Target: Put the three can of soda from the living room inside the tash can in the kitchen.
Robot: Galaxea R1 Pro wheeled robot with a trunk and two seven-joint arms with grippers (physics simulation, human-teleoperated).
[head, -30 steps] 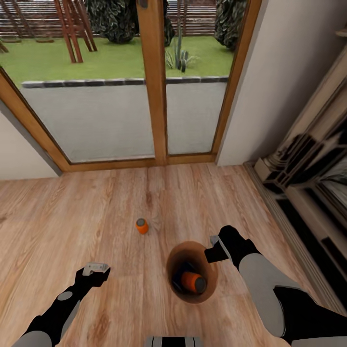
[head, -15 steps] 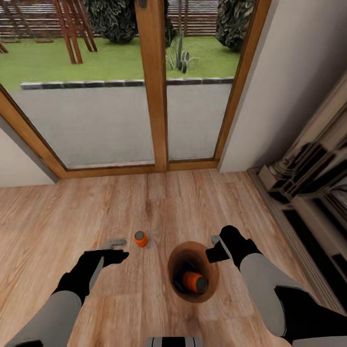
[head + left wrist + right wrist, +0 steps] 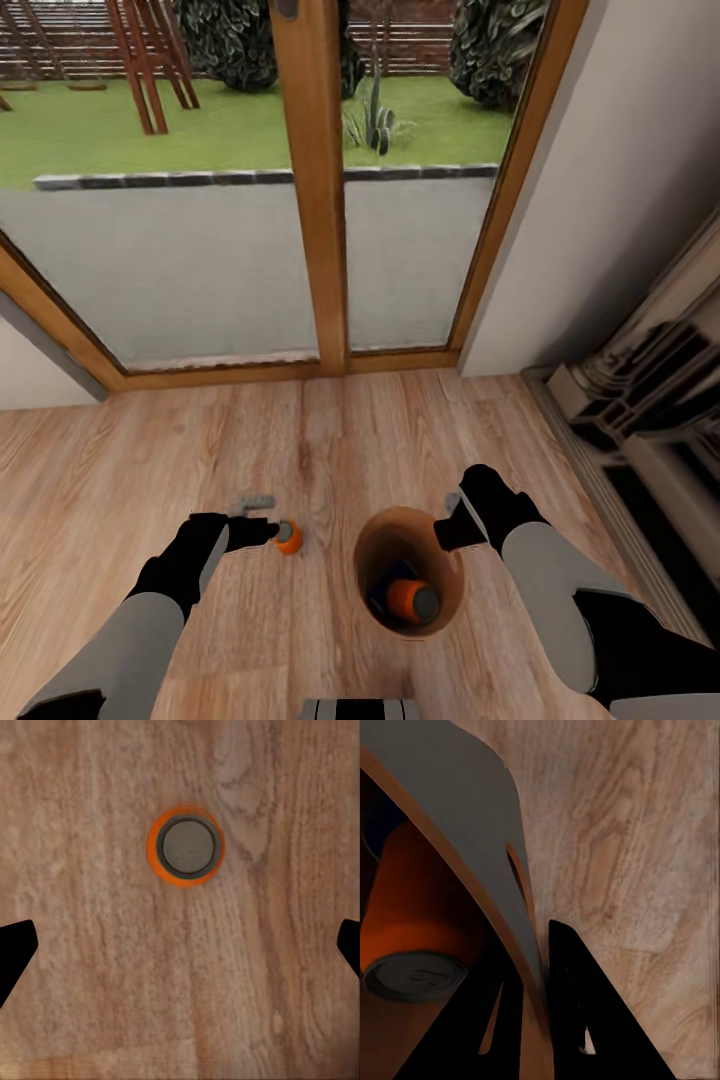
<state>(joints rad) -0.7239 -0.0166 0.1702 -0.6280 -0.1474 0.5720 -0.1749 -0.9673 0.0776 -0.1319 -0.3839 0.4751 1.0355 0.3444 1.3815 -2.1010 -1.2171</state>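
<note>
Since earlier, left gripper (image 3: 262,512) has reached over one orange soda can (image 3: 289,537), spread wide, while right gripper (image 3: 536,1012) pinches the trash can (image 3: 447,585) rim, another orange can (image 3: 412,600) inside.

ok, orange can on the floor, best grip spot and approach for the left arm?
Grip the orange can across its round side wall, coming straight down. It stands upright on the wood floor, silvery top up, and the left gripper already hovers above it, open.

We look down from the head; the left wrist camera sits close above the floor (image 3: 300,640) can, the right one at the trash can rim.
</note>
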